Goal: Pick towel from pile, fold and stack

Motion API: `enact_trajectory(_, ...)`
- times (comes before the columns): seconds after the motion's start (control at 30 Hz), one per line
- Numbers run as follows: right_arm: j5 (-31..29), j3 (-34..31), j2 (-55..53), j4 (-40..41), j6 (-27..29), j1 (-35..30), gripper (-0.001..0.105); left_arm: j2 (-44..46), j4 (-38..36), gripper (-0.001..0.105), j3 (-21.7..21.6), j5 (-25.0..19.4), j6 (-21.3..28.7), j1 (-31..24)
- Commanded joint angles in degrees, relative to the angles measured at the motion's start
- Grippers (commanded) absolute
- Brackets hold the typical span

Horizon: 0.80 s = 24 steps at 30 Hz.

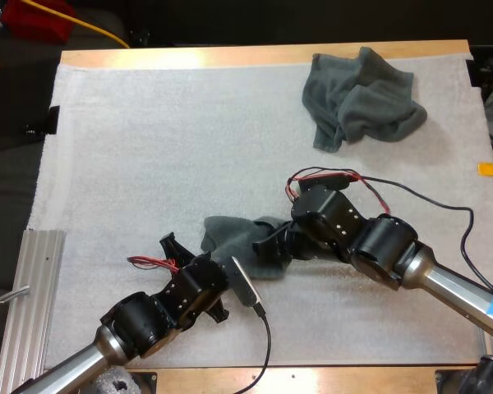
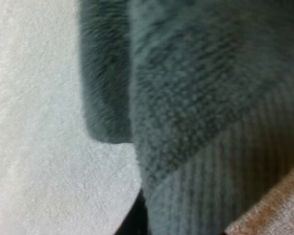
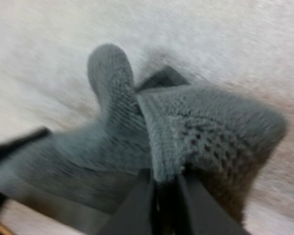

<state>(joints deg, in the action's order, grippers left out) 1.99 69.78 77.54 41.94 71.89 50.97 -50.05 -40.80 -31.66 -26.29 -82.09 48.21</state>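
Observation:
A dark grey-green towel [image 1: 230, 234] hangs bunched above the white mat [image 1: 148, 148] near the front, stretched between my two grippers. My left gripper [image 1: 222, 261] is at its near left edge. In the left wrist view the towel [image 2: 196, 98] hangs folded right in front of the camera and hides most of the fingers. My right gripper [image 1: 273, 246] is at the towel's right end. In the right wrist view its fingertips [image 3: 146, 203] pinch a raised fold of the towel [image 3: 186, 132]. A crumpled pile of towels sits at the far right.
A ribbed metal plate [image 1: 29, 287] lies off the mat's near left corner. The wooden table edge [image 1: 255, 56] runs along the far side. Bare mat spreads across the left and centre.

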Motion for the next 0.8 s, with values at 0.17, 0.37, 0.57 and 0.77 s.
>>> enact_trajectory(0.17,-9.1,0.6,-1.7,8.2,6.5,-0.4,0.001,0.5,-4.0,0.000,-1.5,-2.1,0.1,0.3)
enact_trajectory(0.37,-11.9,0.7,-3.4,11.9,10.5,-2.5,0.001,0.5,-10.0,0.000,-8.5,4.2,-0.2,0.3)
enact_trajectory(0.57,-16.4,4.2,-6.4,16.8,16.1,-2.8,0.001,0.5,-15.0,0.000,-17.3,9.5,-0.5,0.3)
enact_trajectory(0.77,-18.7,9.9,-8.6,22.8,17.0,-2.8,0.001,0.5,-19.2,0.000,-25.0,12.7,-2.1,0.3)
